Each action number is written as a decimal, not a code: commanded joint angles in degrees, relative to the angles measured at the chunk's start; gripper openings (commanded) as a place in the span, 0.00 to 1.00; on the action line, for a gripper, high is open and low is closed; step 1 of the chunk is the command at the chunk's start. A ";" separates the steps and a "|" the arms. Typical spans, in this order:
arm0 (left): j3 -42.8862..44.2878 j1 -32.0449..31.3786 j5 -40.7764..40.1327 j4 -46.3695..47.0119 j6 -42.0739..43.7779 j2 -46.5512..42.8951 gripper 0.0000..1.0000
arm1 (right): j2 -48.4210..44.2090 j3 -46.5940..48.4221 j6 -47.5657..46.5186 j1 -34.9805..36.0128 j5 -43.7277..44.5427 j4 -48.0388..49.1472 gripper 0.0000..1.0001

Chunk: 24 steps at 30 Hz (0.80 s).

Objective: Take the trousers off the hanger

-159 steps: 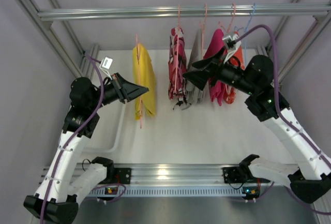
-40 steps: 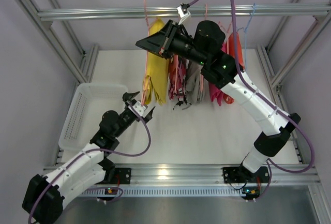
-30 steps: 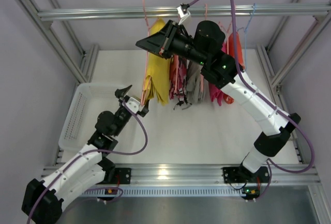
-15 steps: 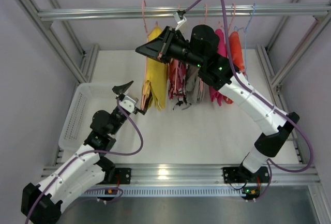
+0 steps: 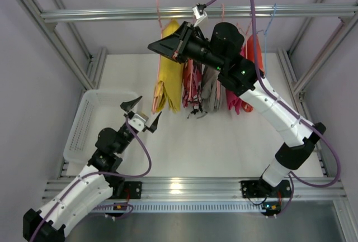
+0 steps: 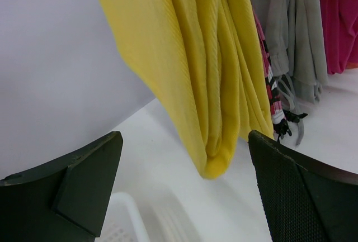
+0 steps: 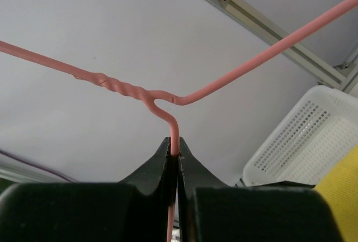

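The yellow trousers (image 5: 168, 71) hang folded over a pink wire hanger (image 5: 158, 7). My right gripper (image 5: 155, 47) is shut on that hanger's neck and holds it up in front of the rail. In the right wrist view the jaws (image 7: 174, 144) pinch the pink wire just below its twist (image 7: 126, 89). My left gripper (image 5: 142, 112) stands wide open, below and near the trousers' lower end. In the left wrist view the yellow fold (image 6: 207, 74) hangs beyond the two fingers, with nothing between them (image 6: 184, 138).
Patterned (image 5: 191, 82), grey (image 5: 211, 88), magenta (image 5: 234, 96) and orange (image 5: 254, 57) trousers hang on hangers from the rail (image 5: 112, 14), to the right of the yellow pair. A white mesh basket (image 5: 84, 124) lies on the table at the left, behind the left arm.
The left gripper has moved down, staying near the yellow trousers' lower end, and opened. The right gripper dipped with the hanger, then rose again.
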 commanded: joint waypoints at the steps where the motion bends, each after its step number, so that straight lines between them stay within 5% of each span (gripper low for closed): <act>1: -1.75 -0.36 -1.19 -0.81 3.09 -1.10 0.99 | -2.30 5.54 -2.58 -0.70 1.23 10.14 0.00; 24: 3.08 -1.86 -7.35 18.61 -0.78 17.71 0.97 | -1.43 5.89 1.11 0.27 3.60 7.15 0.00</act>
